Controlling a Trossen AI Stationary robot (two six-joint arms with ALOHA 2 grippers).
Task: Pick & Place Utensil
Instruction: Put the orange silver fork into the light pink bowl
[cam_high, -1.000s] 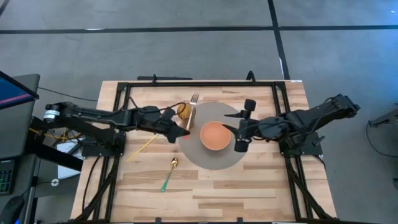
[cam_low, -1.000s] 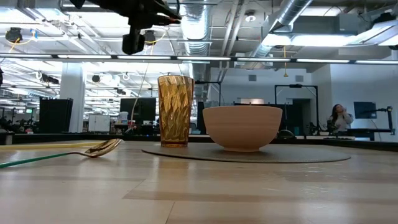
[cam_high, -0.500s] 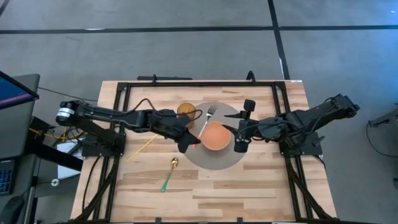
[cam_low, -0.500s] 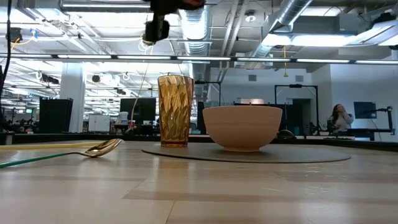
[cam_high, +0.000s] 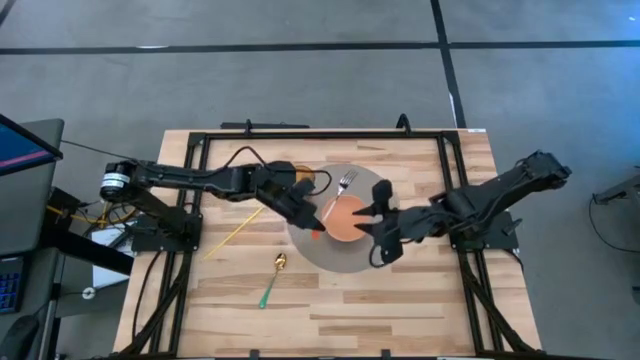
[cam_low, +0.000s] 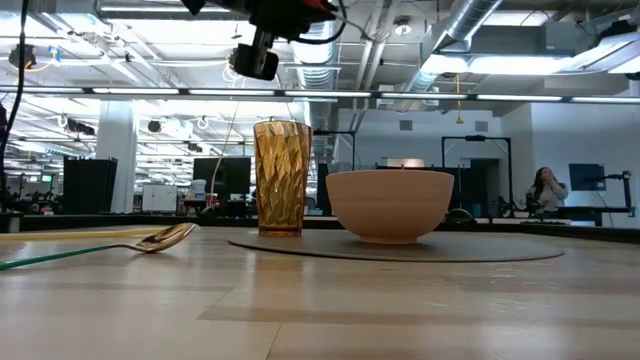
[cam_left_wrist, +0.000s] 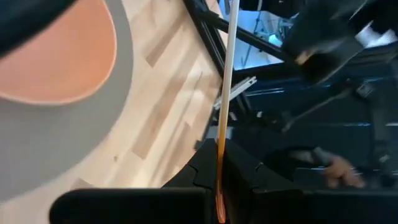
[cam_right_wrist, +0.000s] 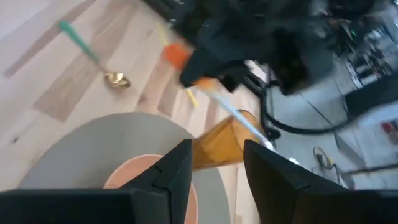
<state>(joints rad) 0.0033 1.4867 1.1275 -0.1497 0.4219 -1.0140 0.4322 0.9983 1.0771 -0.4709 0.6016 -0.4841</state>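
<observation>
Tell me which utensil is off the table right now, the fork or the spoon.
The fork. The left gripper holds it by its orange handle above the bowl. The green-handled spoon lies flat on the wood, left of the mat.

Wood table (cam_high: 420, 300): grey round mat (cam_high: 335, 258), green-handled spoon (cam_high: 271, 281), yellow stick (cam_high: 228, 238).

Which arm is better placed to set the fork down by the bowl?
The left. Its tool is shut on the fork, held over the bowl's left edge above the grey mat. The right tool is open and holds nothing.
</observation>
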